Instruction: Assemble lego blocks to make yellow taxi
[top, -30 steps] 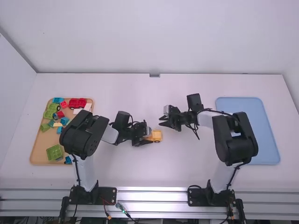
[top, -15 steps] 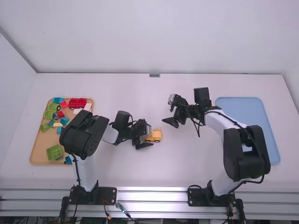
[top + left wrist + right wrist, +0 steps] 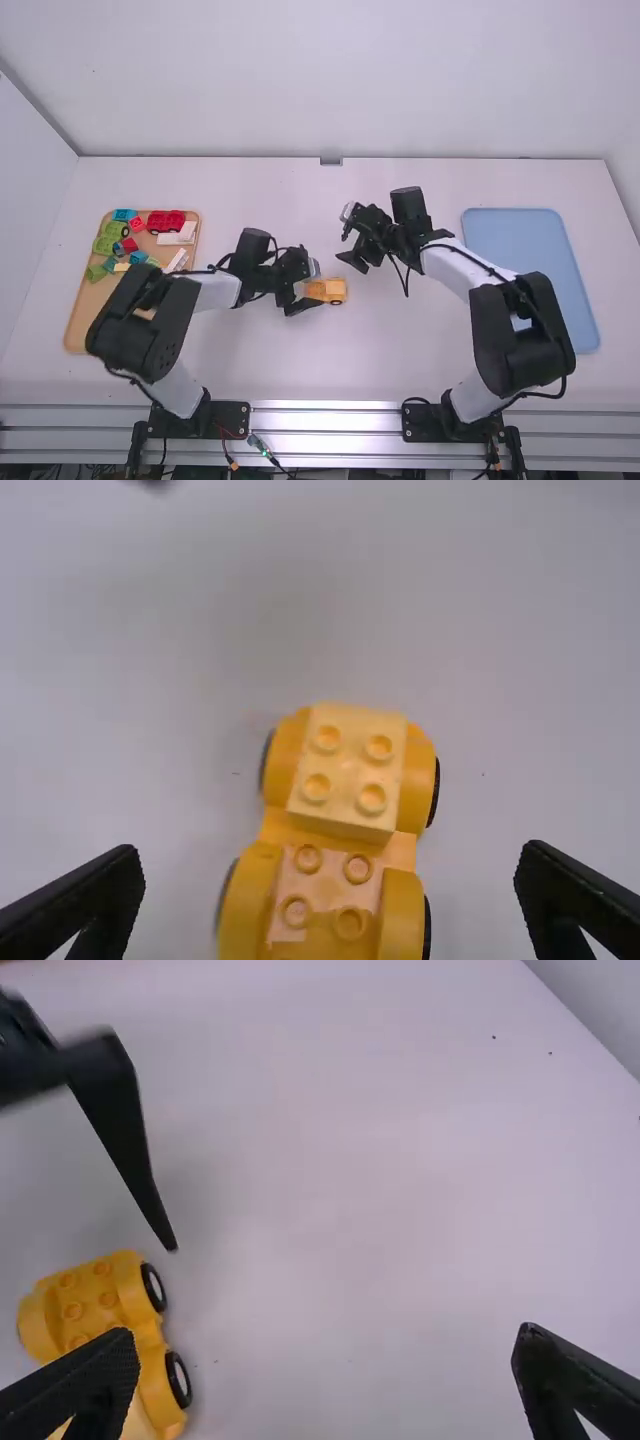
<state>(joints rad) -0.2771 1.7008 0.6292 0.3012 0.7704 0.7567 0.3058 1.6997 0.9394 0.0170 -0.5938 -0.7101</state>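
On the white table (image 3: 230, 370), the blue tray (image 3: 530, 280) lies right, the tan tray (image 3: 82, 320) of blocks left. The left gripper (image 3: 314, 287) and right gripper (image 3: 345, 237) are wide open and empty. The yellow wheeled base (image 3: 248, 905) stands near the left, bearing a four-stud yellow block (image 3: 345, 765).

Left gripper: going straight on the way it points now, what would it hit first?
Most likely the yellow car, which sits ahead of the left gripper, between its open jaws; the depth is hard to judge.
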